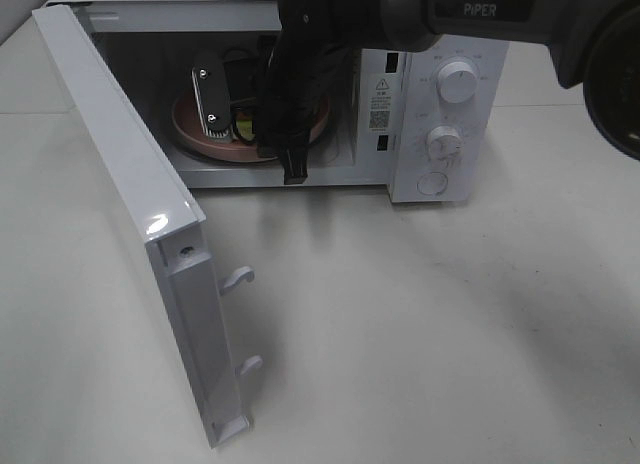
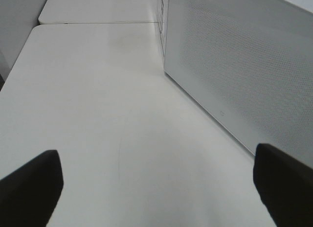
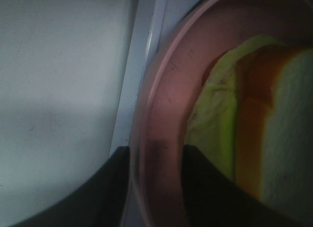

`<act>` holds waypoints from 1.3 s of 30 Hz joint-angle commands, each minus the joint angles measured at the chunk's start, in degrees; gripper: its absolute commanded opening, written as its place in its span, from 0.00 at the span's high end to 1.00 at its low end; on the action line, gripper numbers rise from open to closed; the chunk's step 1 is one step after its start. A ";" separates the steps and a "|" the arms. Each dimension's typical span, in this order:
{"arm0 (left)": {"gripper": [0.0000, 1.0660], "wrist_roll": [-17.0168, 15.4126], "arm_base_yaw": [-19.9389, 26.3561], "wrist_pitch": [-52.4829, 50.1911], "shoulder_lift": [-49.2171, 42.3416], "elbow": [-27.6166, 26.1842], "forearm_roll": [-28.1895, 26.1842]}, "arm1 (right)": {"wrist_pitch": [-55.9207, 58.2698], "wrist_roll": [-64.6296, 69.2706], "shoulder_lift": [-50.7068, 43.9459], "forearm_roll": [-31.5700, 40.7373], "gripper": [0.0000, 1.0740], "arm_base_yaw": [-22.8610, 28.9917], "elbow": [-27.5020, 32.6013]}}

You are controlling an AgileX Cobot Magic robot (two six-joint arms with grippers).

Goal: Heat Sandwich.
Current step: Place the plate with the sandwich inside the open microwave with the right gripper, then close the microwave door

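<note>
Right arm (image 1: pixel 480 19) was dark grey and black, with white "PIPER" lettering on one link and black cables (image 1: pixel 285 74) bundled near the wrist. Silver finger plate (image 1: pixel 207 96) had small screws. Left gripper (image 2: pixel 156 188) and right gripper (image 3: pixel 156 188) fingertips were black.

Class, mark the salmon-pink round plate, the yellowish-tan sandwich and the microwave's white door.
salmon-pink round plate (image 3: pixel 146 104): right wrist view, rim.
yellowish-tan sandwich (image 3: pixel 254 114): right wrist view, orange layer.
microwave's white door (image 1: pixel 125 134): exterior high view, inner face.

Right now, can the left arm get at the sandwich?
Probably not. The open door walls off its side, and the right arm fills the microwave opening over the sandwich.
</note>
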 commanded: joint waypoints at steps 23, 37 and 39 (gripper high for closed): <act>0.06 -0.34 0.06 -0.17 -1.43 0.17 -0.11 | 0.46 9.28 -6.53 -0.29 0.27 0.46 6.47; 0.06 -0.34 0.06 -0.17 -1.43 0.17 -0.11 | -3.61 9.91 -14.61 -1.32 0.29 0.52 18.51; 0.06 -0.34 0.06 -0.17 -1.43 0.17 -0.11 | -3.90 9.91 -16.27 -1.32 0.29 0.69 21.31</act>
